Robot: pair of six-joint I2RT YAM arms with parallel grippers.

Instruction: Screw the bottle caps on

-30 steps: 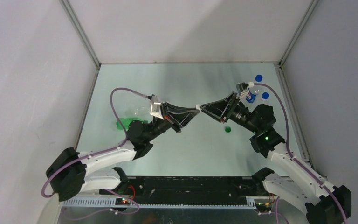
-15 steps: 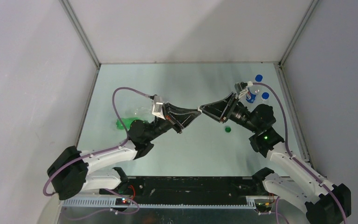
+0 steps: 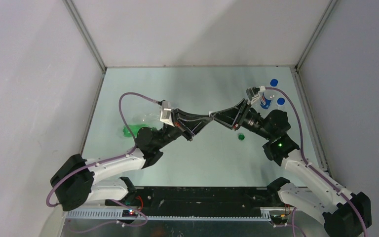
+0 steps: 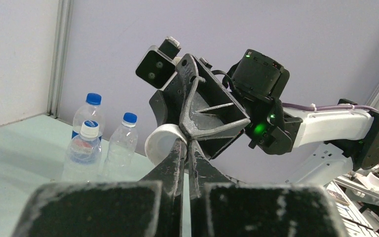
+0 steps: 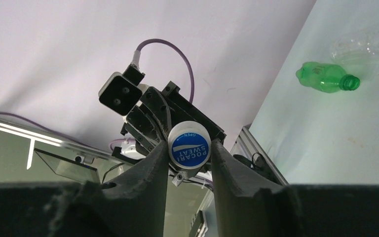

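Where left gripper (image 4: 184,145) pinches white cap (image 4: 160,143), right gripper (image 5: 189,147) flanks it, jaws apart; hold cannot be told. Lettering: "POCARI SWEAT", "OPEN", on blue.

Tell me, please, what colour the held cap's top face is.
Blue with white lettering, on a white cap; right wrist view shows it best.

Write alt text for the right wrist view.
Two dark fingers of the right hand bracket a white cap with a blue Pocari Sweat label, which the left hand holds out in mid-air. Beyond, an uncapped green bottle and a clear bottle lie on the pale table.
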